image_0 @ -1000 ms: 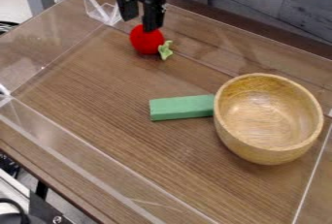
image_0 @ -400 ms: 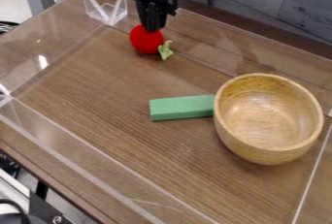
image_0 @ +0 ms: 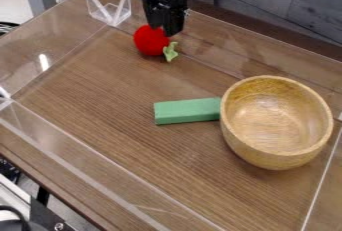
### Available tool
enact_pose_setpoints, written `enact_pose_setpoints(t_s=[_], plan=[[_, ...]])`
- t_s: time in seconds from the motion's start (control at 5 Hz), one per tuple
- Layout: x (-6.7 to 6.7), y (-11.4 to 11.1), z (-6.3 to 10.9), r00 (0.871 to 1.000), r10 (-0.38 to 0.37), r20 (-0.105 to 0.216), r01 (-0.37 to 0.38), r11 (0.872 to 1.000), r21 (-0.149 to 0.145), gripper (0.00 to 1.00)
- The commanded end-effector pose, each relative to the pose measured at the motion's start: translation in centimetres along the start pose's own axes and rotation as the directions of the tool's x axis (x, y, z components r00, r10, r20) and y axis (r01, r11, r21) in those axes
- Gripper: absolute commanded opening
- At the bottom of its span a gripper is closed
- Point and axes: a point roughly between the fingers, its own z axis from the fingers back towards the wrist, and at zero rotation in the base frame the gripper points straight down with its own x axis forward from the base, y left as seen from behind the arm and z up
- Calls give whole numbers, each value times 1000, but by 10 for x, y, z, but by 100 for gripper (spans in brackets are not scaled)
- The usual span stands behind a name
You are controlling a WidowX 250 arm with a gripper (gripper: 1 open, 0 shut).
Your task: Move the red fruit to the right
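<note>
Red fruit (image_0: pixel 151 41), green-leaved: placed at the upper-left of the wooden table (image_0: pixel 114 100), unmoved. Black gripper (image_0: pixel 162 30): seen lowered beside and behind the fruit since the first frame; finger spacing cannot be told.

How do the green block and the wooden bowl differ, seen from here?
The green block is a flat rectangle, while the wooden bowl is round and hollow. The bowl is clearly larger; the block is small beside it. The block is plain green, the bowl pale yellowish wood. Both rest on the brown table.
</note>
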Motion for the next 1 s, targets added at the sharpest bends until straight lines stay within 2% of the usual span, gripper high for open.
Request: enact_pose_setpoints(t_s=[0.0,0.2,0.4,0.6,0.8], plan=[[4,7,20,998,-33,57,32,999,13,0],[1,1,30,998,-17,67,16,1000,1,0],[-3,-4,36,997,-3,76,5,1000,-25,100],[-9,5,41,994,-75,76,78,996,-45,100],[-15,12,47,986,-151,73,155,987,-51,0]])
